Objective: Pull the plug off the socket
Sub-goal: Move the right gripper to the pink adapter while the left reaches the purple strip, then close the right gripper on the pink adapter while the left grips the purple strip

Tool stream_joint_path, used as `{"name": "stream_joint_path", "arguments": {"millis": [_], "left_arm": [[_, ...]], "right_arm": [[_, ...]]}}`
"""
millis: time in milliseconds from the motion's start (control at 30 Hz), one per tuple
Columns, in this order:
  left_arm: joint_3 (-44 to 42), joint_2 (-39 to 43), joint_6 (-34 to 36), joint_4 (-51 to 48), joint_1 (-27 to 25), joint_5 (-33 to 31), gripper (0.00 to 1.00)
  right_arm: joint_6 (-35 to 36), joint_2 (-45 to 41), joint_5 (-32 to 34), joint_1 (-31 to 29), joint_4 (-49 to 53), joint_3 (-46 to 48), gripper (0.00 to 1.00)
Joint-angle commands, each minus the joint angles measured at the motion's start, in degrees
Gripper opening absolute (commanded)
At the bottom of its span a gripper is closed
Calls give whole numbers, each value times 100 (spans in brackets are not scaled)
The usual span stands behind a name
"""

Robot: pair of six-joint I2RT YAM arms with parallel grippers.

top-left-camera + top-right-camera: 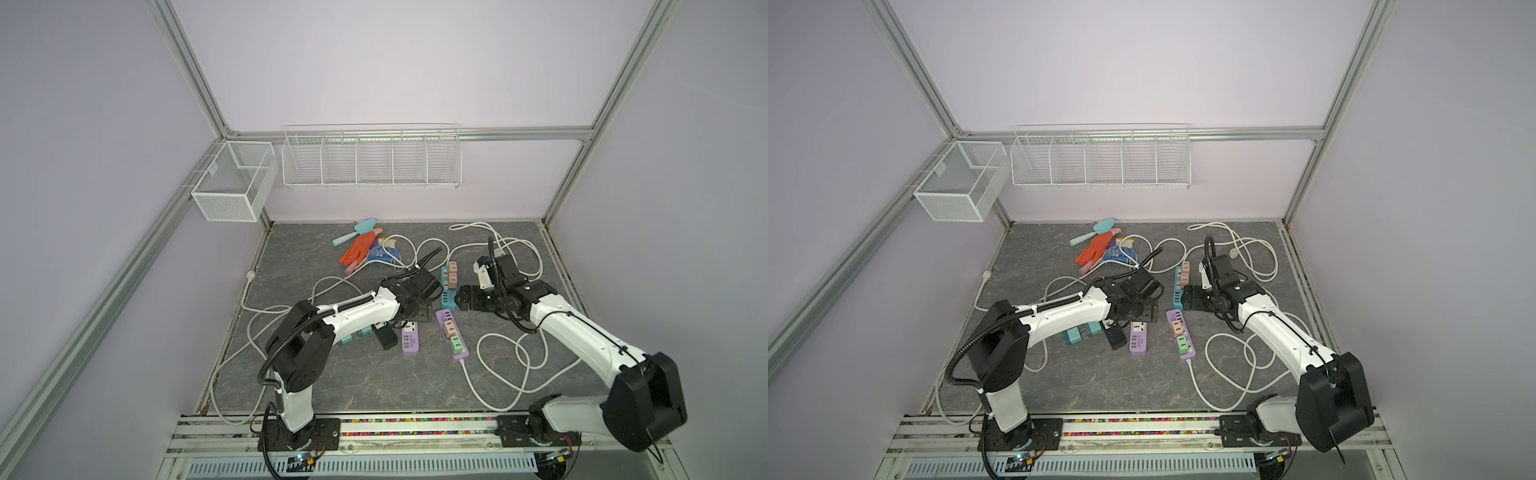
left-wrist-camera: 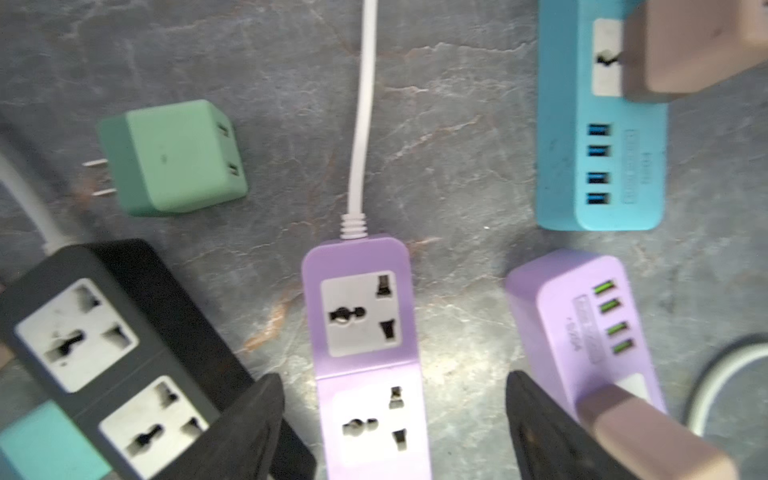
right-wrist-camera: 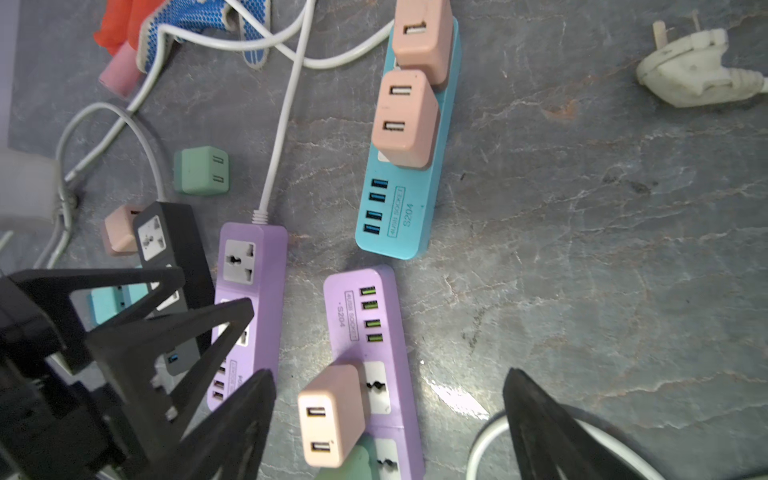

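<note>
Four power strips lie on the counter, just below the middle of both top views: a black strip, a short purple strip, a long purple strip and a blue strip. Two pink plugs sit in the blue strip. A third pink plug and a green plug sit in the long purple strip. One loose green plug lies on its side on the counter, prongs bare.

The left tool is spread wide and empty, with the short purple strip's bare sockets between its fingers. The right tool also gapes wide, released, framing the third pink plug. Whether it touches the plug I cannot tell.
</note>
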State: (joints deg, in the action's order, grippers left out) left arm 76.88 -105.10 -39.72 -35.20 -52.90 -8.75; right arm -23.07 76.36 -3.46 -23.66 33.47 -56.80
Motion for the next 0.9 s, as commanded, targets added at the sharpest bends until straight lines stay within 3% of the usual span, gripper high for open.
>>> {"name": "stream_joint_path", "arguments": {"millis": [0, 367, 867], "left_arm": [[-45, 235, -219, 864, -15, 640, 80], [119, -364, -542, 1830, 47, 1570, 70], [-571, -394, -616, 2201, 117, 1342, 53]], "right_arm": [[266, -221, 163, -14, 481, -250, 89], [400, -211, 355, -376, 1061, -374, 88], [203, 59, 342, -926, 878, -336, 98]]}}
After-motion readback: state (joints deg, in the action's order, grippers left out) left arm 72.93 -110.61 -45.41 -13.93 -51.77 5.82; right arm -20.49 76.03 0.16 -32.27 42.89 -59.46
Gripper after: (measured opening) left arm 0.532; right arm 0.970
